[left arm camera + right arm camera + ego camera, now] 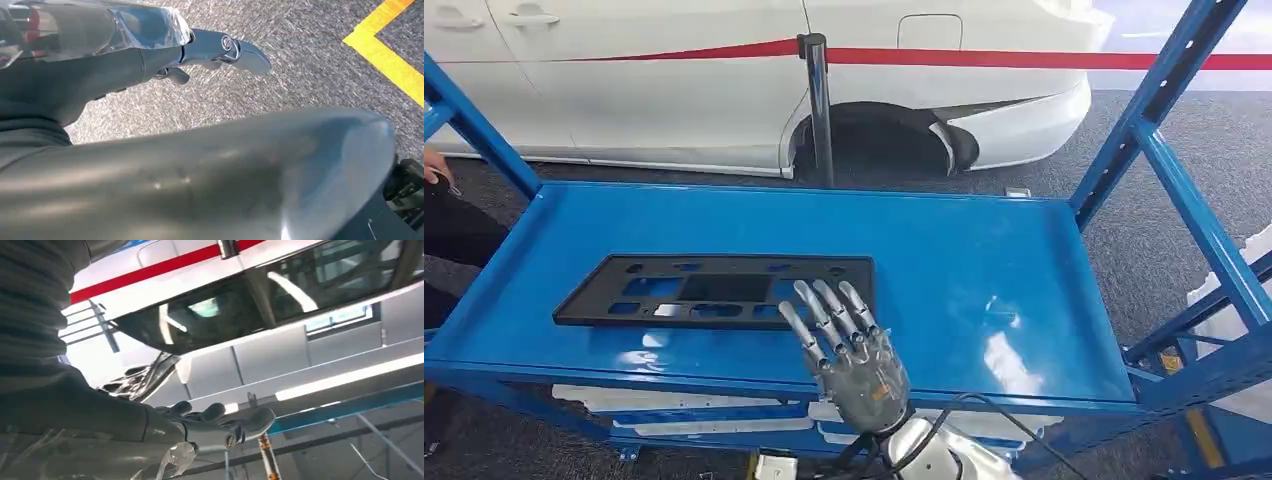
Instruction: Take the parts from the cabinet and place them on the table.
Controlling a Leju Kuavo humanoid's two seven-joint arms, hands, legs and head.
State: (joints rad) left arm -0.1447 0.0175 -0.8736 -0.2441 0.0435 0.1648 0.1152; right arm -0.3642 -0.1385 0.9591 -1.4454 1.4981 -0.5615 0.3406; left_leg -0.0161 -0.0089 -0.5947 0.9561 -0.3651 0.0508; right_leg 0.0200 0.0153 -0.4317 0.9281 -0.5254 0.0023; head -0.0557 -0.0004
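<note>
Head view: flat black perforated plastic part (719, 291), glossy blue shelf (984, 260).

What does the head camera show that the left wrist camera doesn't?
Head view alone: a blue shelf, a black panel lying flat on it, the right hand open at the panel's near right corner, and a white car behind. Left wrist view alone: the left hand. Shared: grey carpet with a yellow line.

The part (719, 290) lies on the shelf's (984, 260) left half, the right hand (849, 345) at its right end.
</note>
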